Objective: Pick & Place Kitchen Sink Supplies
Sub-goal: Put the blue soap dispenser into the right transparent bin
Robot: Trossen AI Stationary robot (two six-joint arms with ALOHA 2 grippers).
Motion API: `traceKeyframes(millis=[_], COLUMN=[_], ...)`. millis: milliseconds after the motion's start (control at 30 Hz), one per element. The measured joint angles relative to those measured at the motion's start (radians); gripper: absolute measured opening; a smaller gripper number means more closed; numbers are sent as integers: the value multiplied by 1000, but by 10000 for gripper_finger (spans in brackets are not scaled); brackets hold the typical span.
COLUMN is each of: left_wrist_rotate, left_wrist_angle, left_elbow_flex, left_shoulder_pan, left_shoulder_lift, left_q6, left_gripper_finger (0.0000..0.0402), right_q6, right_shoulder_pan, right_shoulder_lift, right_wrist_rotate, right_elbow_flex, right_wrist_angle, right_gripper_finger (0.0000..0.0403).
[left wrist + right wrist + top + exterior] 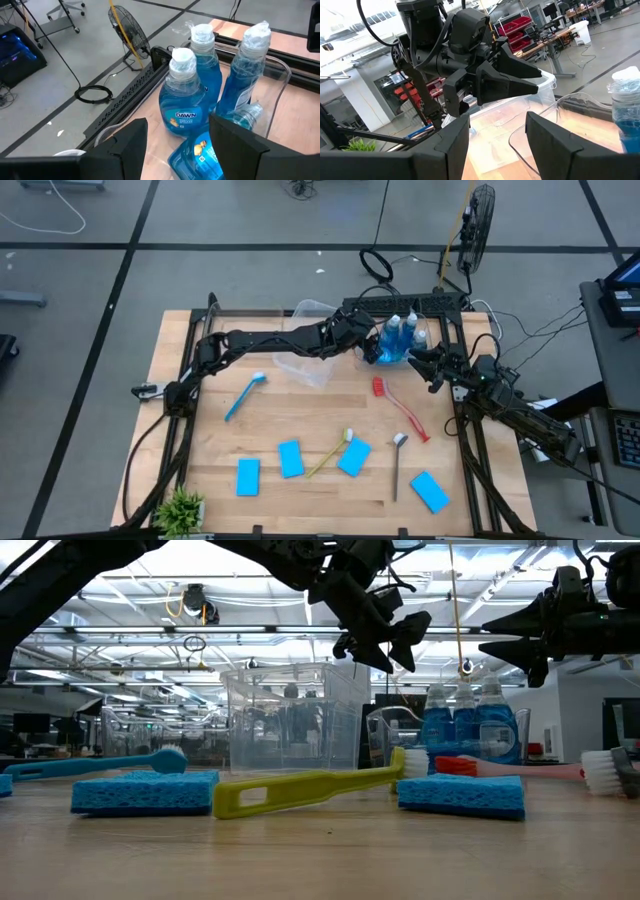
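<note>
Tabletop: fallen bottle [197,159] under left gripper [177,145]

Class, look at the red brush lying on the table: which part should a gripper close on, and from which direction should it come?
Grip the red brush at the middle of its thin handle, coming straight down from above. It lies flat on the table with bare wood on both sides, so fingers set across the handle should fit. The bristle head, nearer the bottles, is bulkier and probably harder to pinch.
</note>
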State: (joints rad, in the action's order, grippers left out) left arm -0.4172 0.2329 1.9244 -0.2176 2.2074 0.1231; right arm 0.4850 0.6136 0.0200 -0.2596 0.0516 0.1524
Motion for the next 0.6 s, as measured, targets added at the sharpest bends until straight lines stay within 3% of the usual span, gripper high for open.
traceKeyframes(millis=[333,600], left_wrist_rotate=[25,27], left_wrist_angle=[-29,9], left_elbow_flex=[0,0], left_shoulder_pan=[31,68], left_shoulder_lift=[-84,-170], left_q6=[-123,-121], left_gripper_finger=[214,214], right_q6=[137,211], right_shoulder_pan=[0,0], right_shoulder_lift=[0,0], right_wrist_rotate=[-3,-2], right_elbow_flex=[0,0], right_wrist_angle=[1,5], right_gripper_finger=[180,180])
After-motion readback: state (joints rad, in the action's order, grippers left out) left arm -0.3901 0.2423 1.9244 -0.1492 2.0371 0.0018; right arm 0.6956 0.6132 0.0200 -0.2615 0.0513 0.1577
